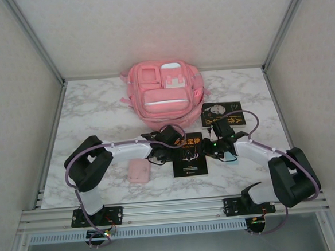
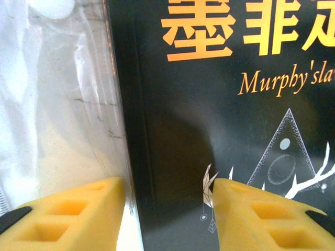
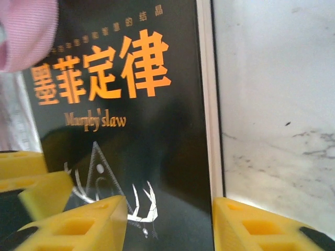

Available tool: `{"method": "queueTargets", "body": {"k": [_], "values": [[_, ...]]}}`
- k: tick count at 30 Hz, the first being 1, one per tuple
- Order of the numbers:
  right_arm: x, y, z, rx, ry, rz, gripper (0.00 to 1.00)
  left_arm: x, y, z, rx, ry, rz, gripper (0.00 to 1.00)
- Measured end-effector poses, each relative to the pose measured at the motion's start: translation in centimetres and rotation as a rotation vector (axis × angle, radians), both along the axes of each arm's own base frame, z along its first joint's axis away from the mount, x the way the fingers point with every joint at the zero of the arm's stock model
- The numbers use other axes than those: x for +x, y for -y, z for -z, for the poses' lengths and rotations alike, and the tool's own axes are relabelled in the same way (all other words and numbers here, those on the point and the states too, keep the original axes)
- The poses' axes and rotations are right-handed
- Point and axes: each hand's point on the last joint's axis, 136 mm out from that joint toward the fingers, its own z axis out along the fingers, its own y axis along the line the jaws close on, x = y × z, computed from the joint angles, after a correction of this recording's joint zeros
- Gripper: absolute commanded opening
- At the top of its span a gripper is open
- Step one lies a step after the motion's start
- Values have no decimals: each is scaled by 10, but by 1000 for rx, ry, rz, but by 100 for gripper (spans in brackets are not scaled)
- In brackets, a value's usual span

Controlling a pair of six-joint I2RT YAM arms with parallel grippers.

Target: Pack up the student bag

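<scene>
The student bag (image 1: pixel 164 94), a large pink backpack, lies flat at the back centre of the table with its front pockets facing up. A black book with orange title characters (image 1: pixel 190 155) lies in front of it. My left gripper (image 1: pixel 170 143) is open and straddles the book's left edge (image 2: pixel 137 130); one yellow finger (image 2: pixel 78 219) is over the table and the other over the cover. My right gripper (image 1: pixel 211 146) is open across the book's right edge (image 3: pixel 205 130). The cover (image 3: pixel 131 104) reads "Murphy's law". The left gripper's yellow fingers (image 3: pixel 31 183) show at the left of the right wrist view.
A second black book (image 1: pixel 222 113) lies to the right of the backpack. A small flat pink pencil case (image 1: pixel 138 171) sits near the front, left of the book. A pink strap (image 3: pixel 26 31) reaches into the right wrist view. White walls and metal rails enclose the marble table (image 1: pixel 97 107).
</scene>
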Motion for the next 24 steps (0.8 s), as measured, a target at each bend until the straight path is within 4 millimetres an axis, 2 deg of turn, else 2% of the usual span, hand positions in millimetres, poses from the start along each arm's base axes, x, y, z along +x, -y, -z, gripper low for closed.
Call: {"method": "queueTargets", "body": {"k": [6, 12, 14, 17, 18, 20, 24], "values": [[-2, -9, -30, 91, 53, -10, 43, 0, 0, 0, 1, -1, -1, 47], [-5, -13, -26, 109, 19, -18, 33, 0, 0, 1, 2, -1, 0, 47], [-6, -14, -22, 106, 2, -17, 25, 0, 0, 1, 2, -1, 0, 47], [-6, -14, -18, 102, -11, -19, 4, 0, 0, 1, 3, -2, 0, 48], [-6, -14, -18, 102, -12, -21, 0, 0, 0, 1, 3, -2, 0, 49], [-7, -14, -18, 98, -16, -21, 0, 0, 0, 0, 2, -2, 0, 53], [-6, -12, -24, 85, -18, -25, 0, -1, 5, -7, -29, -3, 13, 73]]}}
